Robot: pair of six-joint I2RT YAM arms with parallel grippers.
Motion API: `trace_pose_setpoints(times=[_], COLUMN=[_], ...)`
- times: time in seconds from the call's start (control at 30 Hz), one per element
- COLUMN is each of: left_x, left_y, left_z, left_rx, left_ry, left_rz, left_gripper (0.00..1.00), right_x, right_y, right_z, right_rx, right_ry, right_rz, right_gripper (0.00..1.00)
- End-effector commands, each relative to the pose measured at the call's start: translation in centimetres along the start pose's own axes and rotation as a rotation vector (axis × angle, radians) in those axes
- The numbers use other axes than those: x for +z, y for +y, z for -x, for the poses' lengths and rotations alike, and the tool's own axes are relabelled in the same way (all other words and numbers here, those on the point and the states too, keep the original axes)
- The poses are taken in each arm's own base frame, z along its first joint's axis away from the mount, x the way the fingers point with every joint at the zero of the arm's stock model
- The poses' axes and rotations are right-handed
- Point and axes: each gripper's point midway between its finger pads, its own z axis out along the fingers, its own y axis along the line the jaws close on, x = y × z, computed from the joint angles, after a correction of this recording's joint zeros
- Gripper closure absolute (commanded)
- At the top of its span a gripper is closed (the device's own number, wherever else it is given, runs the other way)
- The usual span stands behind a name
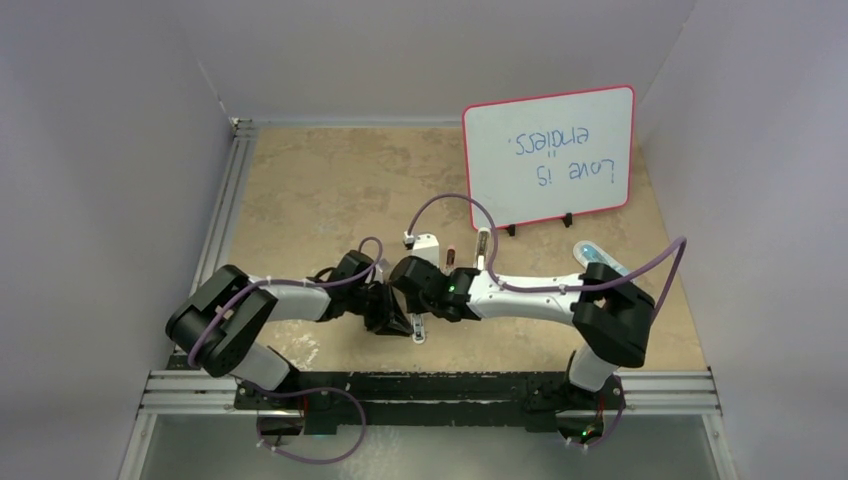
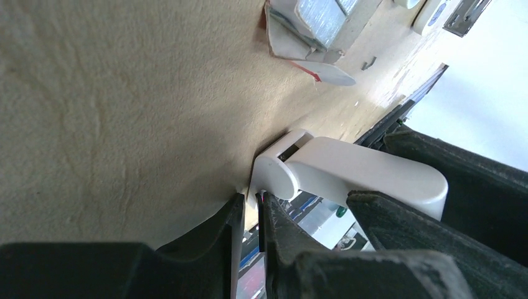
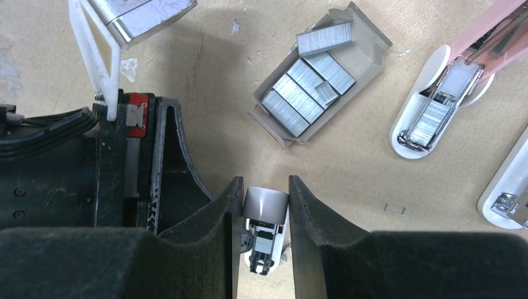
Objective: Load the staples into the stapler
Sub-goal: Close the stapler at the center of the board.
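Observation:
The staples [image 3: 309, 84] are silvery strips lying in a small open grey tray [image 3: 367, 43], just beyond my right gripper; they also show at the top of the left wrist view [image 2: 320, 15]. A small white stapler [image 3: 264, 233] stands on the table between both grippers and also shows in the top view [image 1: 418, 330]. My right gripper [image 3: 264, 202] is shut on its rounded grey-white top. My left gripper [image 2: 250, 208] is shut on a thin white edge at the stapler's [image 2: 355, 171] base. A pink stapler [image 3: 448, 93] lies open to the right, with staples in its channel.
A loose staple [image 3: 395, 209] lies on the table to the right. Another white stapler [image 3: 507, 190] is at the right edge. A whiteboard [image 1: 548, 155] stands at the back right. The two arms meet mid-table, wrists close together.

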Motion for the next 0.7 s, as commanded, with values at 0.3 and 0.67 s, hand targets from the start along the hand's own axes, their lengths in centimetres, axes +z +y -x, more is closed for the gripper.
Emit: trace_pose_setpoints(times=[0.3,0.67], left_x=[1.4,1.5], left_y=[4.6,5.0], left_z=[1.1,1.5], left_rx=[-0.042,-0.046], left_ry=[-0.064,-0.081], left_rz=[0.196,0.217], left_gripper=[0.88,0.89], right_x=[-2.3,-3.1], right_y=[1.3,0.5], right_z=[-5.3,-8.2], right_rx=[-0.039,-0.036], right_ry=[0.109,0.165], right_rz=[0.027,0.022], right_gripper=[0.79,0.81])
